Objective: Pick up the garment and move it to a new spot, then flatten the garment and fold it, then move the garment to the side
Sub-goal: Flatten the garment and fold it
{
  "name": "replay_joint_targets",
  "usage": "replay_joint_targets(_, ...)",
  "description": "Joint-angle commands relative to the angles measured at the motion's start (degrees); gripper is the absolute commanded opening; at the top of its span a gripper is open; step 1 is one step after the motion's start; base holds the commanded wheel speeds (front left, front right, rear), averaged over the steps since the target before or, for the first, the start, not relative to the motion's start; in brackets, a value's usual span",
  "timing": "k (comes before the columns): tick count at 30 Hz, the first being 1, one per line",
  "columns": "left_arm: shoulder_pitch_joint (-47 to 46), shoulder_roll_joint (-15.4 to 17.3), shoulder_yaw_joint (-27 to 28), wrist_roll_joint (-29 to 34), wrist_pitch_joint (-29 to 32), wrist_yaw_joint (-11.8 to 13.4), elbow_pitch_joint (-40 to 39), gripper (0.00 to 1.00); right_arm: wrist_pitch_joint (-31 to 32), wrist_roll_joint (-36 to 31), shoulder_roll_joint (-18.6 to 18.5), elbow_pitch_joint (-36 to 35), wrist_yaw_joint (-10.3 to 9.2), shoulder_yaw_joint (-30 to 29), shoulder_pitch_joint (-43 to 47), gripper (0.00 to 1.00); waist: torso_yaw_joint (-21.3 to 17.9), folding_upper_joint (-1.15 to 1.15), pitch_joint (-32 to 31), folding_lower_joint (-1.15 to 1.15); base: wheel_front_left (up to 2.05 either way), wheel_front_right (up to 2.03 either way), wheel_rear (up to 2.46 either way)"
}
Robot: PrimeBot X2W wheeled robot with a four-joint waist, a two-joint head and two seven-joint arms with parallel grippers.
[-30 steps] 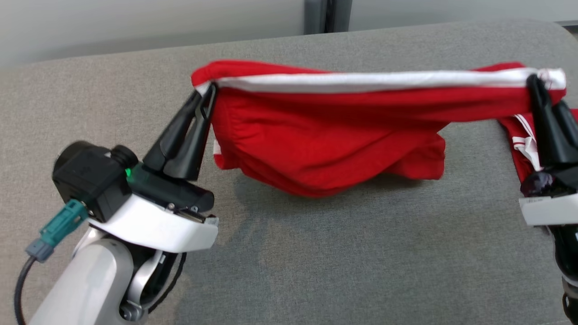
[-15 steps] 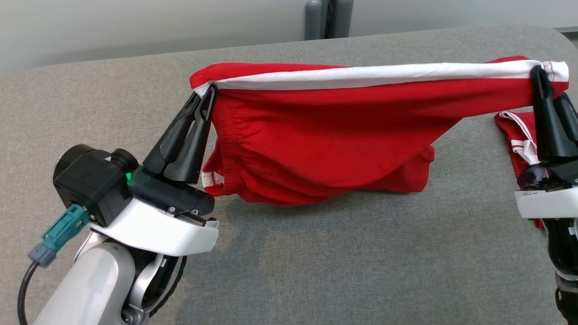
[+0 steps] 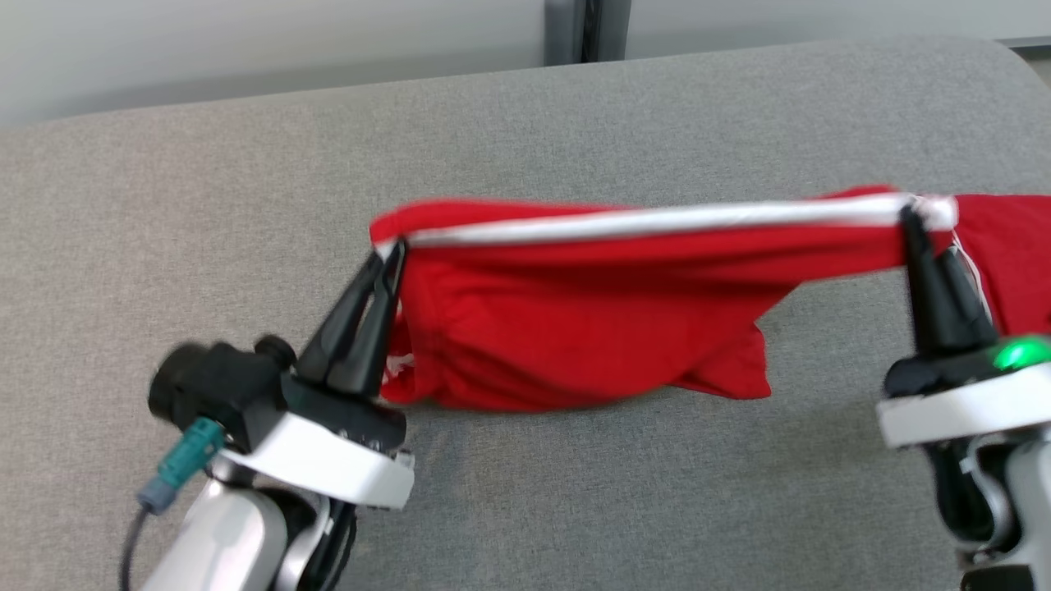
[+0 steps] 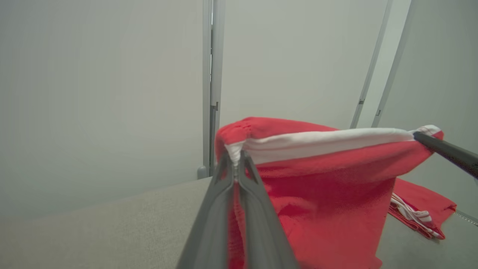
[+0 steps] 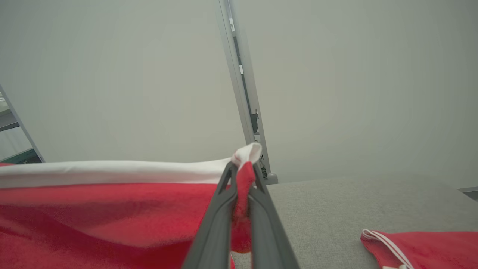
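Above the middle of the bench: holding the red garment up by its white-banded edge, strung level from end to end. Clenched on one corner with the left gripper, toward the bench's left; clenched on the other with the right gripper, toward the bench's right. Sagging below the band, lowest fold touching the bench top or just clear of it; cannot tell which.

Risks, as judged:
- Could lose a corner if pulled wider, with only a thin pinch of hem caught at each tip.
- Could land bunched instead of flat, given the doubled folds hanging under the band.
- Could drag over or tangle with the striped red cloth lying at the bench's right end; cannot tell whether separate or part of the same piece.

Room:
- Plenty of bare grey top toward the bench's near edge, far edge and left end.
- Tight at the right end, with the rounded corner close by.
- Beyond the far edge, pale wall and a grey post; no reaching past there.
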Motion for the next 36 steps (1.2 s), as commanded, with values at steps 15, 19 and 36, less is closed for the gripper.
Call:
replay_joint_targets(15,9.4,-1.6,-3.5,-1.7,-6.7,-1.6,15.2,0.0,-5.2,1.9,3.1,16.9,-0.02,5.3,5.3,0.36,0.1,0.0,3.4,0.0,0.0,0.0,0.0)
replay_joint_targets(19,9.2,-2.1,-3.7,-1.9,-7.5,-2.0,16.5,0.0,-5.2,2.9,3.4,16.5,-0.02,4.4,6.5,1.0,0.2,0.0,3.5,0.0,0.0,0.0,0.0)
replay_joint_targets(36,9.3,-1.4,0.6,-4.7,-8.6,-0.3,13.7,1.0,-5.1,-1.4,1.2,5.9,-0.02,-9.2,10.2,1.0,-0.1,0.0,2.1,0.0,0.0,0.0,0.0)
